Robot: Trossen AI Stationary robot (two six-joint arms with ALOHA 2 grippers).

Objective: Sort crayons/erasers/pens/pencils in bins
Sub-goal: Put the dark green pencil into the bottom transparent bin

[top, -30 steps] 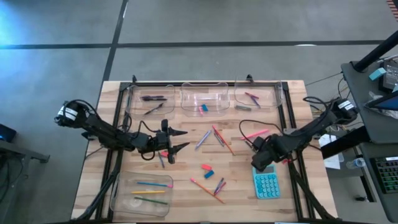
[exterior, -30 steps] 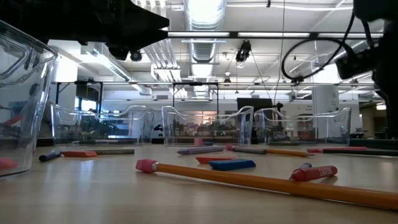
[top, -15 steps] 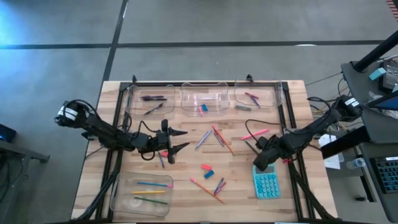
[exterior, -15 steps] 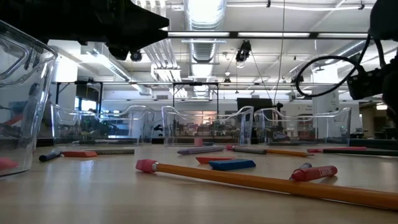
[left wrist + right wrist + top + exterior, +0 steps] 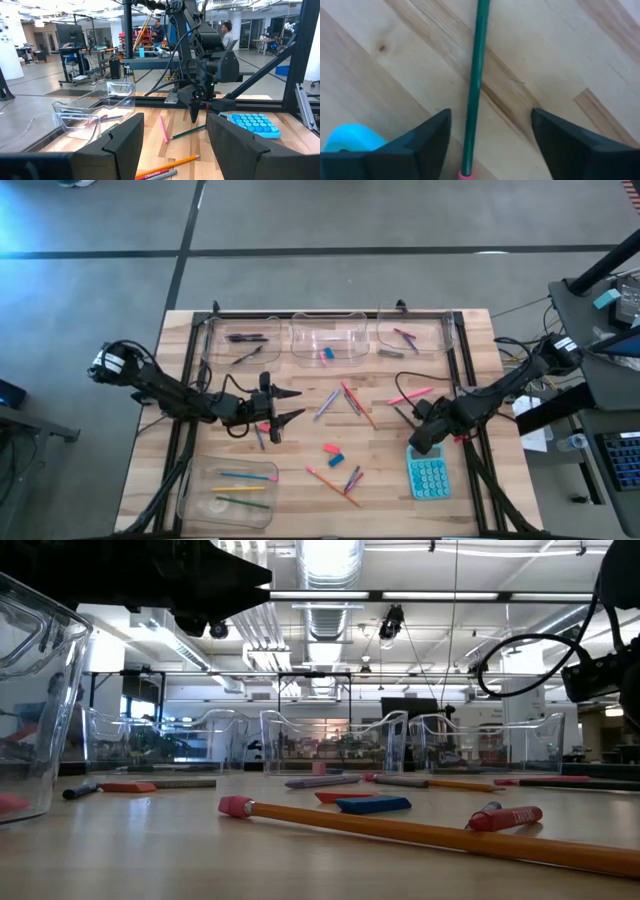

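While bare wood lies around it, the green pencil [image 5: 476, 80] sits between the right gripper's [image 5: 413, 423] parted fingers.
Left gripper [image 5: 283, 406] hovers open, mid-table, above a clear patch.

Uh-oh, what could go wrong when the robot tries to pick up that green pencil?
The right tool straddles the green pencil, its fingers not yet touching it. The thin, round pencil might roll or slip out. The teal calculator lies right beside the tool, so it could get bumped.
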